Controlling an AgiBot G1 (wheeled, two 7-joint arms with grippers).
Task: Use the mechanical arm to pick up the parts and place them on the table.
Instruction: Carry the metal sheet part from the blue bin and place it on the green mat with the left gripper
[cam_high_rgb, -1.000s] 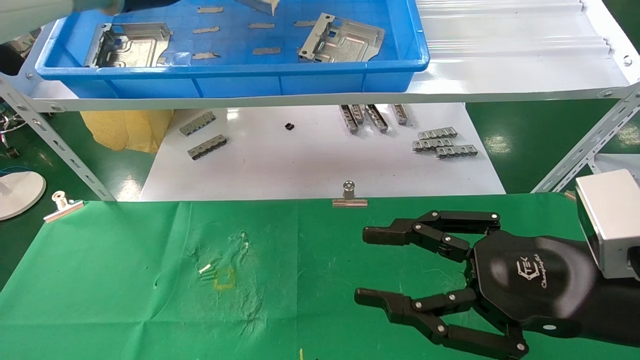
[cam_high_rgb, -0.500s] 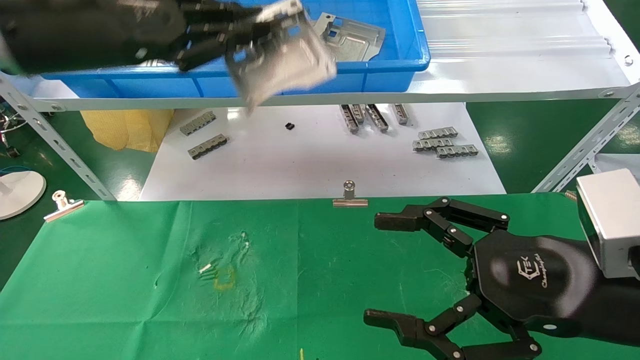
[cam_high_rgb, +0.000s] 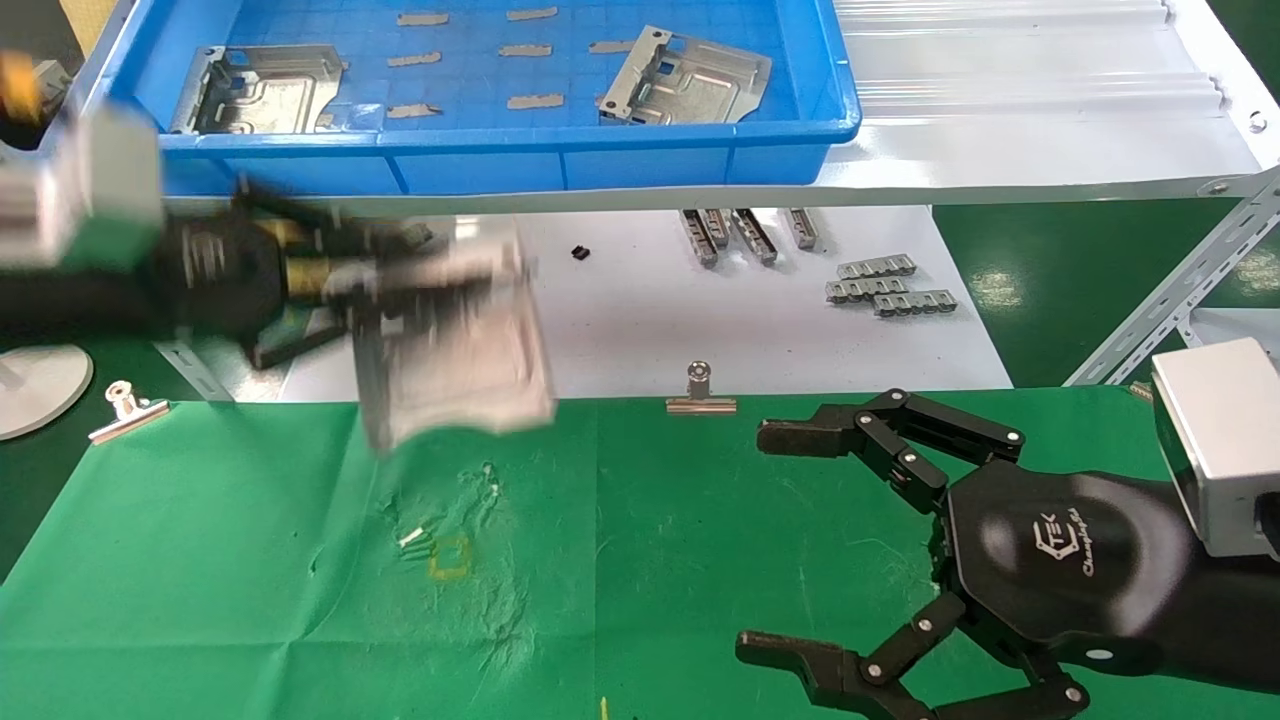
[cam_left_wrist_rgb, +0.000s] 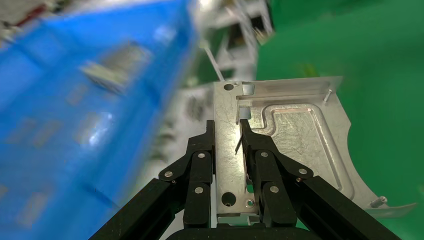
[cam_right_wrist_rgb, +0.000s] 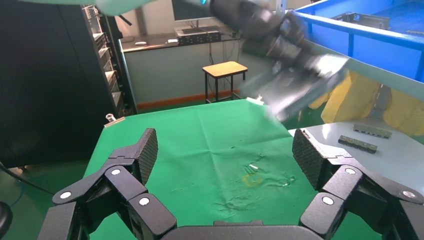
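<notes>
My left gripper (cam_high_rgb: 400, 290) is shut on a silver sheet-metal part (cam_high_rgb: 455, 345) and holds it in the air over the far left edge of the green table (cam_high_rgb: 250, 580). In the left wrist view the fingers (cam_left_wrist_rgb: 202, 150) pinch the part's (cam_left_wrist_rgb: 295, 135) folded rim. Two more parts (cam_high_rgb: 262, 90) (cam_high_rgb: 688, 80) lie in the blue tray (cam_high_rgb: 480, 155). My right gripper (cam_high_rgb: 775, 545) is wide open and empty, high over the table's right side. In the right wrist view its pads (cam_right_wrist_rgb: 145, 150) frame bare green cloth (cam_right_wrist_rgb: 220, 145), with the left arm's part (cam_right_wrist_rgb: 300, 85) farther off.
The tray sits on a white shelf (cam_high_rgb: 1000, 130) with angled metal legs (cam_high_rgb: 1170, 300). Several small grey toothed strips (cam_high_rgb: 885, 285) lie on the white board (cam_high_rgb: 620, 320) beyond the table. Binder clips (cam_high_rgb: 698, 392) (cam_high_rgb: 125, 410) hold the cloth's far edge. A yellow mark (cam_high_rgb: 448, 555) is on the cloth.
My left gripper has come down and back from over the tray to the table's far left edge, carrying the part. My right gripper has opened wider.
</notes>
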